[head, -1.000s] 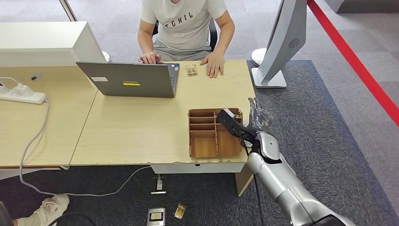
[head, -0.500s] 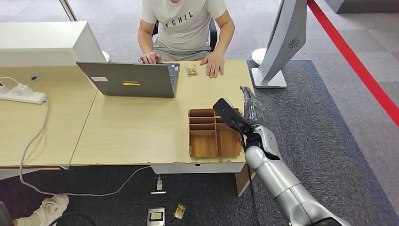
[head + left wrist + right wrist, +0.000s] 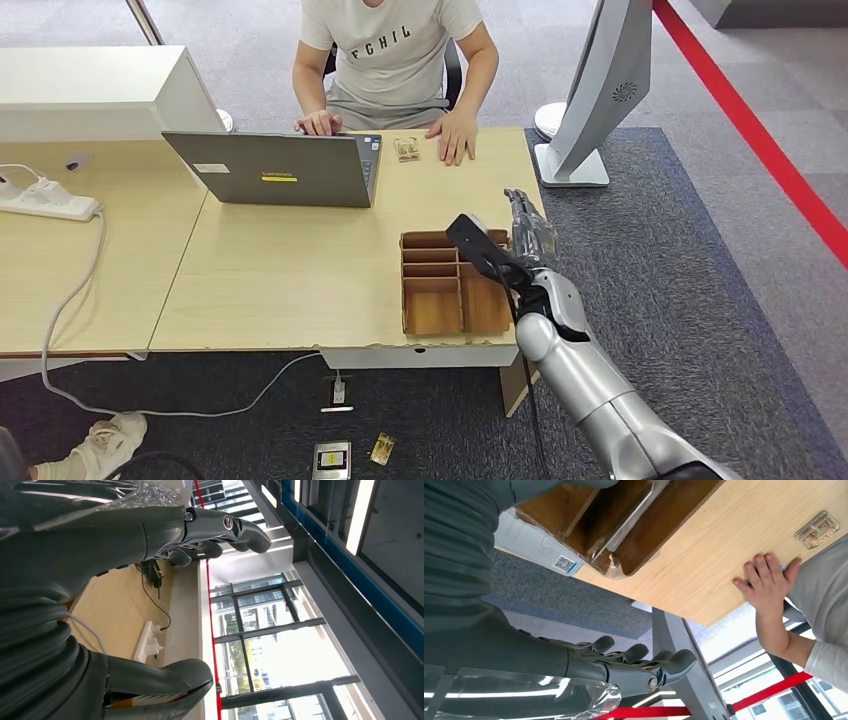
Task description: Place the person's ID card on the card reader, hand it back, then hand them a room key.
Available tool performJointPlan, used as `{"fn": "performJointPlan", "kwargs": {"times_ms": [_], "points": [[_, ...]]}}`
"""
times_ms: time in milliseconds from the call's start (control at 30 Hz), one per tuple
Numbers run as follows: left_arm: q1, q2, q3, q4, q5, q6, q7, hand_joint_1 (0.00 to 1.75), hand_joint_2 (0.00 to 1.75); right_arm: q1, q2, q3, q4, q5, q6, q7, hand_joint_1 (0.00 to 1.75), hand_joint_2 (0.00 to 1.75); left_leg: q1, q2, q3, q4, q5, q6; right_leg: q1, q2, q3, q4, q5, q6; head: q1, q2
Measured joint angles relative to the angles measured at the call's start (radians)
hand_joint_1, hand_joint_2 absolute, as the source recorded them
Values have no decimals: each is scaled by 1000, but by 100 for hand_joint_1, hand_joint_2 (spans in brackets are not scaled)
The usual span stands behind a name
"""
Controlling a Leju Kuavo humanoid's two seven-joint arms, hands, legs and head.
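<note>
Fingers apart and empty, the robot's right hand [image 3: 527,235] hovers above the far corner of the wooden organiser [image 3: 455,283], apparently to collect the ID card [image 3: 406,149] lying well beyond it beside the person's hand [image 3: 457,135].

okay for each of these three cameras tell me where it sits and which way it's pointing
Head view: high on the body, looking down at the desk, wooden organizer and seated person; right hand shows.
Left wrist view: behind the left hand, facing windows along a desk with a power strip.
Right wrist view: behind the right hand, facing the organizer and person's hand.
Head and right wrist views share the organizer.
</note>
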Motion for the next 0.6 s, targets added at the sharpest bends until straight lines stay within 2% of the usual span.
{"fn": "performJointPlan", "kwargs": {"times_ms": [200, 267, 300, 400, 433, 500, 600], "points": [[4, 0, -1, 0, -13, 0, 0, 0, 175, 0, 2, 0, 29, -7, -11, -9, 11, 175, 0, 0, 0, 0, 0, 0, 0, 0, 0, 0, 0, 0, 0, 0], [4, 0, -1, 0, -14, 0, 0, 0, 175, 0, 3, 0, 37, -8, -14, -12, 27, 175, 0, 0, 0, 0, 0, 0, 0, 0, 0, 0, 0, 0, 0, 0], [5, 0, -1, 0, -15, 0, 0, 0, 175, 0, 4, 0, 41, -9, -15, -13, 51, 175, 0, 0, 0, 0, 0, 0, 0, 0, 0, 0, 0, 0, 0, 0], [5, 0, -1, 0, -20, 0, 0, 0, 175, -1, 8, 0, 51, -9, -17, -17, 146, 175, 0, 0, 0, 0, 0, 0, 0, 0, 0, 0, 0, 0, 0, 0], [5, 0, -1, 0, -21, 0, 0, 0, 175, -1, 10, 1, 54, -8, -18, -19, 162, 175, 0, 0, 0, 0, 0, 0, 0, 0, 0, 0, 0, 0, 0, 0], [6, 0, -2, 0, -24, 0, 0, 0, 175, -1, 13, 1, 57, -7, -18, -23, 174, 175, 0, 0, 0, 0, 0, 0, 0, 0, 0, 0, 0, 0, 0, 0], [6, 0, -2, 0, -27, 0, 0, 0, 175, -1, 19, 2, 61, -5, -18, -25, 175, 175, 0, 0, 0, 0, 0, 0, 0, 0, 0, 0, 0, 0, 0, 0]]}}
